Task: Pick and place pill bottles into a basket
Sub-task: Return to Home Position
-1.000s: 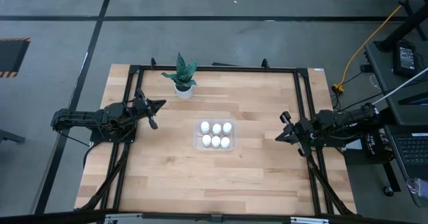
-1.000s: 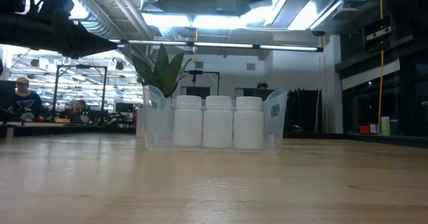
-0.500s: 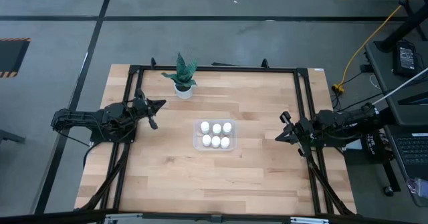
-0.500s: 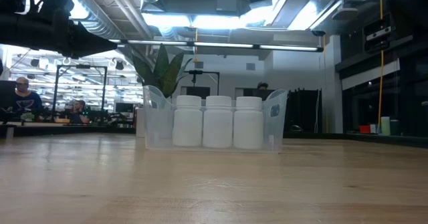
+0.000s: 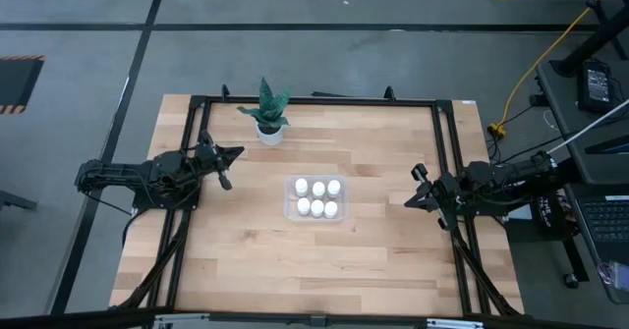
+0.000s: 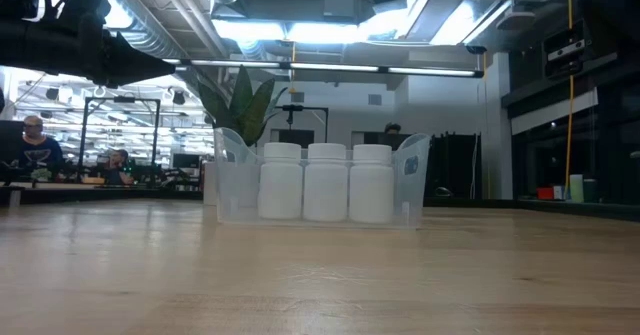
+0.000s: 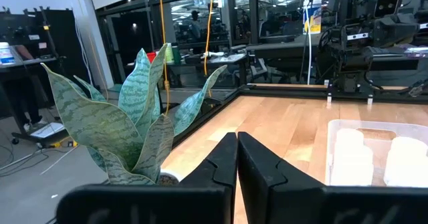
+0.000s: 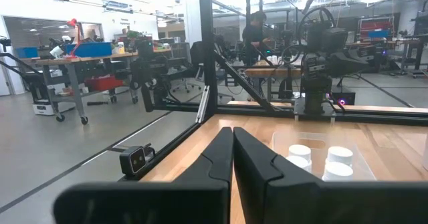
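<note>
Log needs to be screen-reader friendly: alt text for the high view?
Six white bottles stand in a clear basket at the centre of a wooden table. The left arm and right arm sit at the table's side edges, jaws shut and empty; a potted plant stands by the top edge, left of centre.

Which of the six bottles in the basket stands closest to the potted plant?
The corner bottle in the row nearer the plant, at the end toward the left gripper; the other five stand farther off.
</note>
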